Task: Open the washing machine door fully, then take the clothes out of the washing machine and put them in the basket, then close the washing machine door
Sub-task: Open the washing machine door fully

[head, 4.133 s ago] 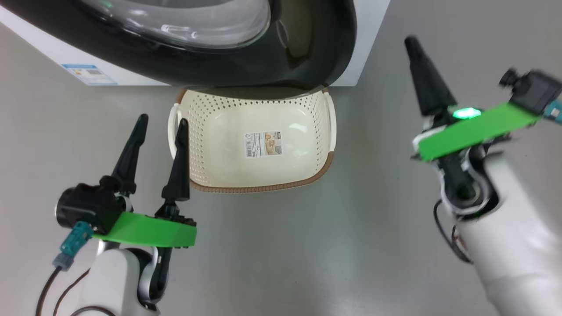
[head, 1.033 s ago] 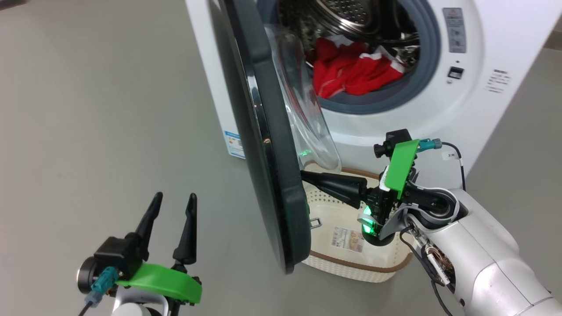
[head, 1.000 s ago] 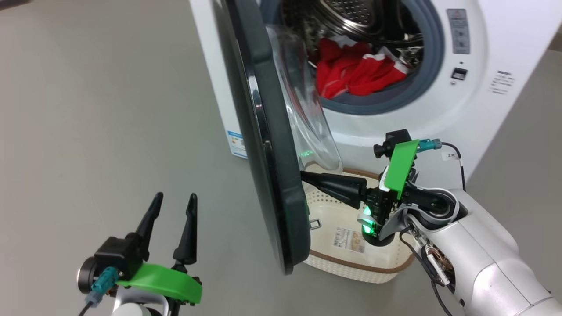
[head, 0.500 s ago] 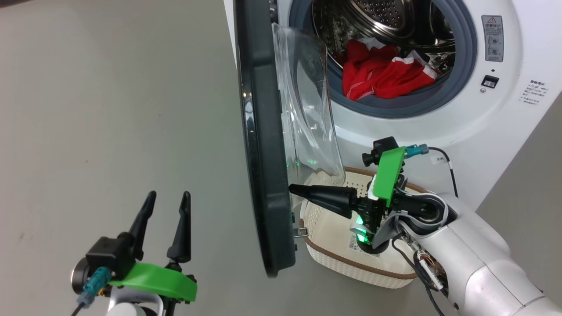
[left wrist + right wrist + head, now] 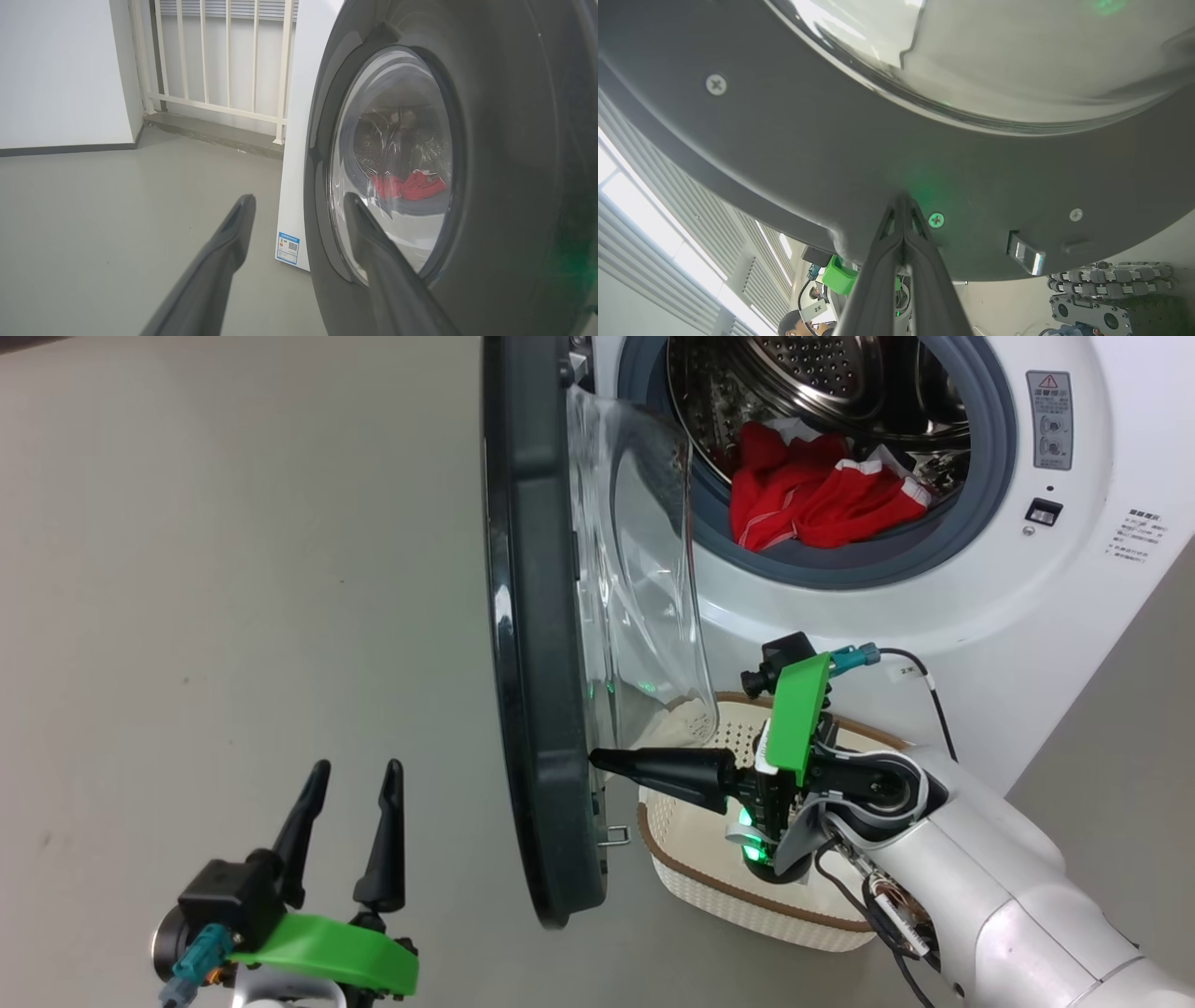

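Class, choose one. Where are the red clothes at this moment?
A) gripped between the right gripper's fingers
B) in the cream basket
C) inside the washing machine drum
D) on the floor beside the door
C: the clothes lie in the steel drum of the washing machine, beyond the open washing machine door.

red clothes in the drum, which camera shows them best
Head view: the red clothes lie unobstructed in the open drum. Left wrist view gives them small, through the door glass; right wrist view faces the door's inner side.

basket (image 5: pixel 766 919) partly hidden behind door (image 5: pixel 532 663), washing machine (image 5: pixel 1074 597) top cut off
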